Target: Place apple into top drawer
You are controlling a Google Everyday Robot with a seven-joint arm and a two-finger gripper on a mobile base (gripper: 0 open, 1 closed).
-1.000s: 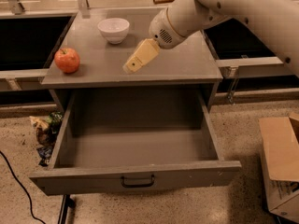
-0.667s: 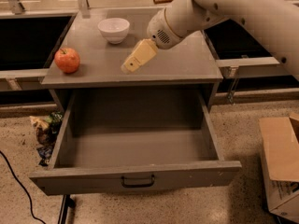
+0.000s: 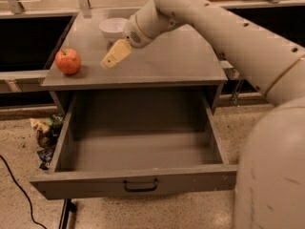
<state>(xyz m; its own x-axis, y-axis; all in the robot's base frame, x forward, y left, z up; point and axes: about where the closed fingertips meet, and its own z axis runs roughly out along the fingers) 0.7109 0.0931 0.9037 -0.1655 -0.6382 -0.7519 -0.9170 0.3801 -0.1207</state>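
Observation:
The red-orange apple (image 3: 68, 61) sits on the grey cabinet top (image 3: 176, 61) near its left front corner. The top drawer (image 3: 138, 149) is pulled out below it and its box holds nothing; its dark bar handle (image 3: 140, 185) is at the centre of the front panel. My gripper (image 3: 114, 55) hangs over the cabinet top, a short way right of the apple and apart from it, with its cream-coloured fingers pointing down-left. It holds nothing that I can see.
A white bowl (image 3: 113, 28) stands at the back of the cabinet top, just behind the gripper. Crumpled wrappers (image 3: 45, 135) lie on the floor left of the drawer, and a black cable (image 3: 19, 190) runs across the floor at lower left.
My gripper and arm have moved left across the cabinet top, closer to the apple. The apple, bowl and drawer stay where they were.

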